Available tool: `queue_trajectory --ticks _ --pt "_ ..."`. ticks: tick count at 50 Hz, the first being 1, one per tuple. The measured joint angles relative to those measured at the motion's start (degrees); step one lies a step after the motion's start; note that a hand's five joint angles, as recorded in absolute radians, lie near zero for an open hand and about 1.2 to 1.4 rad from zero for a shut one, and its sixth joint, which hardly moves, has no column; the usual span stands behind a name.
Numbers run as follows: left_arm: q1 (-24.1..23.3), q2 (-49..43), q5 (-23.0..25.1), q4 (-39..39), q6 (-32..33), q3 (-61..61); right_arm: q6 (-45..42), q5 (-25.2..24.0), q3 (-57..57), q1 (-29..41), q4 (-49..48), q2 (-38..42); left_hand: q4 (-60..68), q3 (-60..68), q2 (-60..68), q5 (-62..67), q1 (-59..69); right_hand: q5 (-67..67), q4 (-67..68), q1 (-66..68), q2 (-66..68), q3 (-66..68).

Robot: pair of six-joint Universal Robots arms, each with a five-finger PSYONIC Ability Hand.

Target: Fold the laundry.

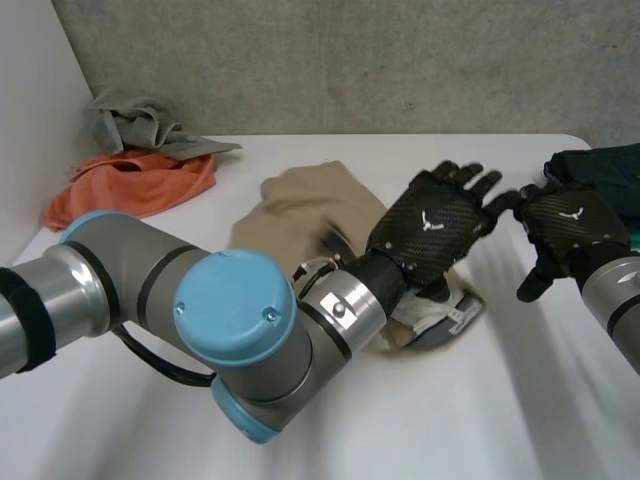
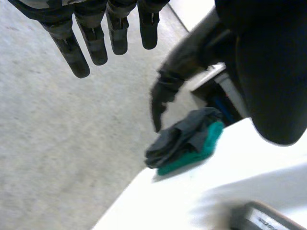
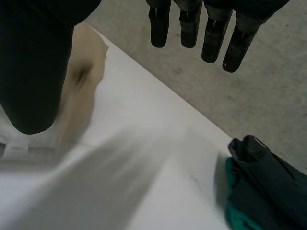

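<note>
A tan garment (image 1: pixel 305 205) lies crumpled in the middle of the white table (image 1: pixel 420 420), its lighter labelled end (image 1: pixel 452 318) toward the front. My left hand (image 1: pixel 432 225) hovers over the garment's right part, open, its straight fingers (image 2: pixel 96 36) spread and holding nothing. Just to its right, my right hand (image 1: pixel 570 222) is open too, its fingers (image 3: pixel 206 28) straight and empty. The right wrist view has the tan garment (image 3: pixel 84 79) beside that hand's thumb.
An orange cloth (image 1: pixel 140 185) and a grey cloth (image 1: pixel 140 125) lie at the table's back left by the wall. A dark cloth over a teal one (image 1: pixel 610 165) sits at the back right edge (image 2: pixel 192 141) (image 3: pixel 264 191). My left arm's elbow (image 1: pixel 240 320) looms over the front.
</note>
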Motion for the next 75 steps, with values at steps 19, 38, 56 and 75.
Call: queue_trajectory --ticks 19,38,56,75 --pt "15.6 22.7 -5.5 -2.4 1.2 -14.8 1.6 -7.5 -0.6 2.8 7.7 1.0 0.0 0.0 -0.1 0.0 0.0 0.0 0.0 0.0 0.0 0.0" --pt "35.6 8.3 -5.2 -13.5 18.9 -17.0 18.9 -4.4 -6.6 27.0 7.0 6.4 6.4 5.8 6.2 5.9 6.7 0.0 0.0 0.0 0.0 0.0" --pt "35.2 -1.4 0.1 -20.8 14.8 -11.2 14.4 12.7 -22.6 41.9 2.8 27.9 6.3 5.7 6.1 5.8 6.6 24.3 25.3 24.8 27.7 26.5" --pt "27.1 -5.8 -2.1 -16.6 7.5 -5.5 10.6 12.5 -9.3 30.4 -4.6 10.2 13.1 12.7 13.0 12.6 14.3 52.5 54.5 44.3 54.4 55.6"
